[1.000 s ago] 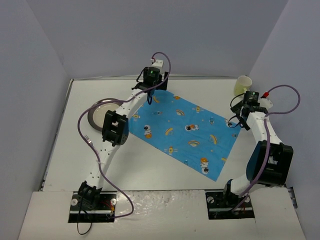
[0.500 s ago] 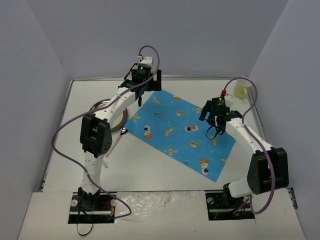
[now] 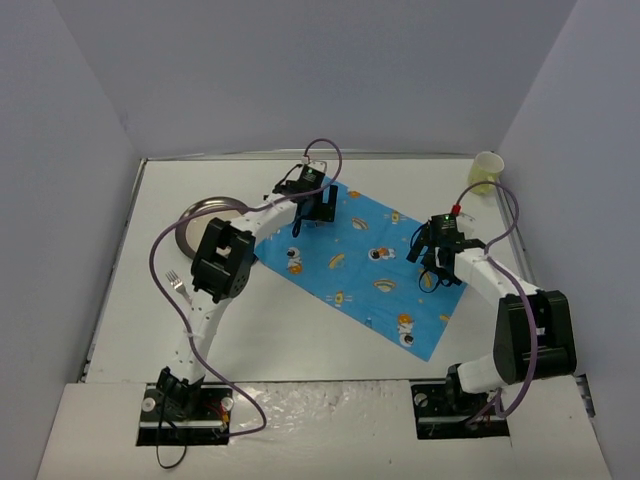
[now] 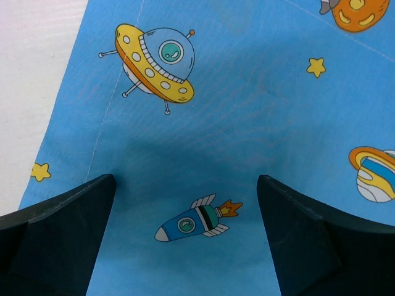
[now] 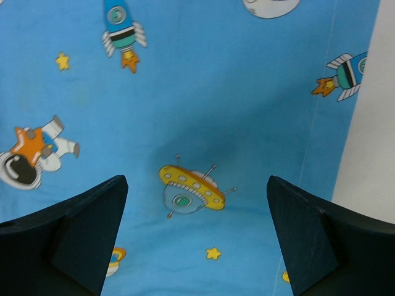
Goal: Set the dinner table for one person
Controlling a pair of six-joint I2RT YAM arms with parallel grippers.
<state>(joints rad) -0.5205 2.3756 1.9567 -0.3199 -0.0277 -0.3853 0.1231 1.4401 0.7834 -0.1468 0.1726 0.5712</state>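
Now, the worktop [image 3: 300, 345] spreads beneath everything: rigid, flat, smooth white, metal-rimmed, nothing to grip, so pieces simply get laid on it. Left hand [image 3: 312, 212] and right hand [image 3: 437, 265] both hang spread wide, gripping nothing, over the soft printed cloth [image 3: 360, 265] mid-worktop, which looks limp and best pinched at a corner.

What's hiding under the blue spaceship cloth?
The white dinner table shows all around the cloth, so the cloth lies on it. The cloth looks flat, but the part it covers cannot be seen.
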